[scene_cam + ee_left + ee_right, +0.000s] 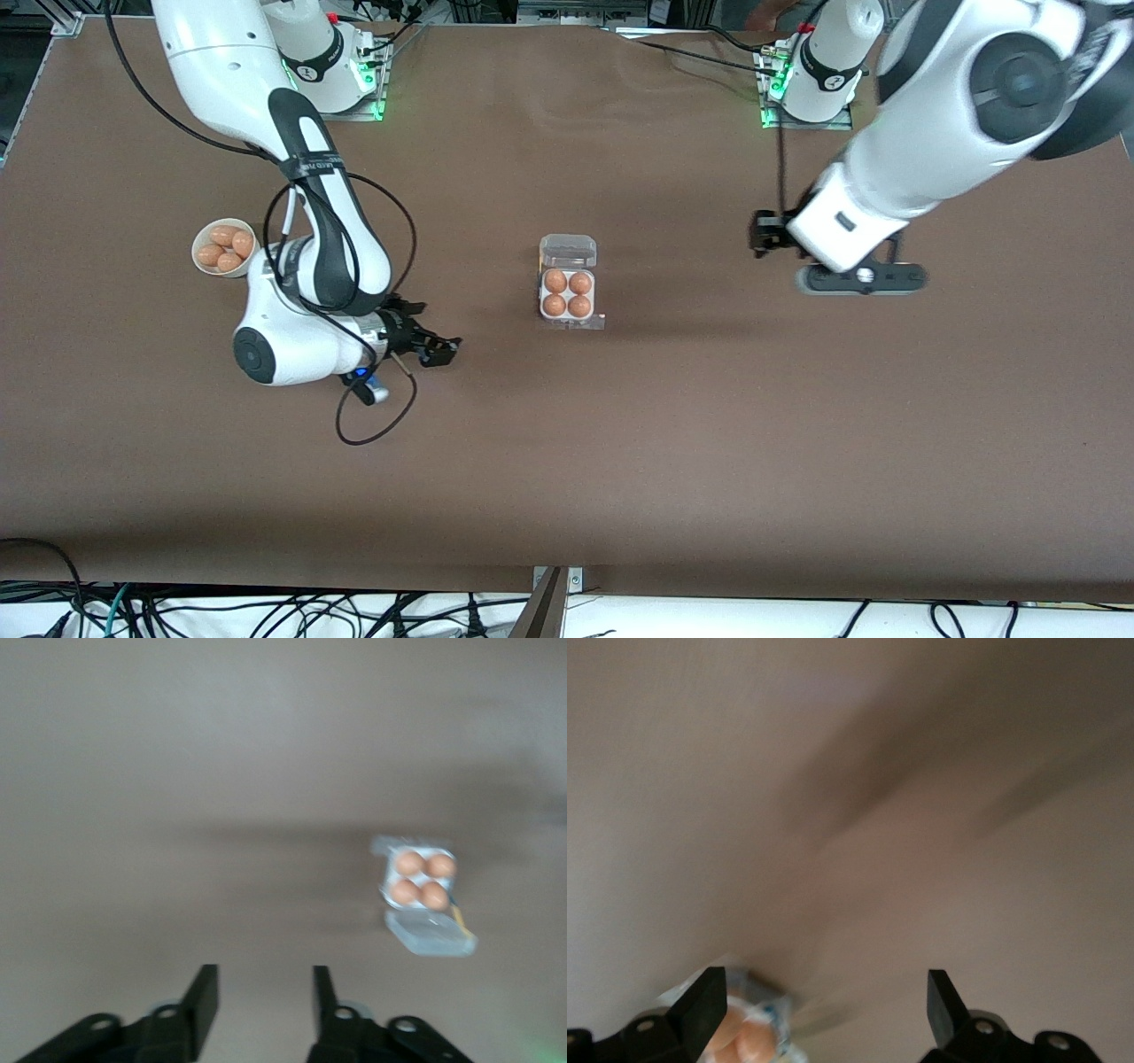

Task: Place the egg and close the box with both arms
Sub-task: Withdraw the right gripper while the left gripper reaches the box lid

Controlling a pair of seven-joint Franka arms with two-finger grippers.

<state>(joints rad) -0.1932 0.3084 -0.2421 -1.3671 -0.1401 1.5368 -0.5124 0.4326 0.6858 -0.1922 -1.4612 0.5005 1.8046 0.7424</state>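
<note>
Small square clear-plastic egg carton (571,321) mid-table on matte brown tabletop (620,461); hinged lid (568,251) open at twelve o'clock in front view; four smooth tan-orange oval eggs (555,281) in round cells. Round white bowl (197,252) of eggs at nine o'clock. Left gripper (261,979) over bare table at three o'clock, black fingers partly apart, empty. Right gripper (438,347) over table at eight o'clock, spread wide, empty.

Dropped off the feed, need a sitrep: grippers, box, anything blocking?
Left gripper empty, over bare table. Right gripper open, empty, beside the box. Box holds four eggs, lid open. Bowl of eggs by right arm; nothing blocking.
</note>
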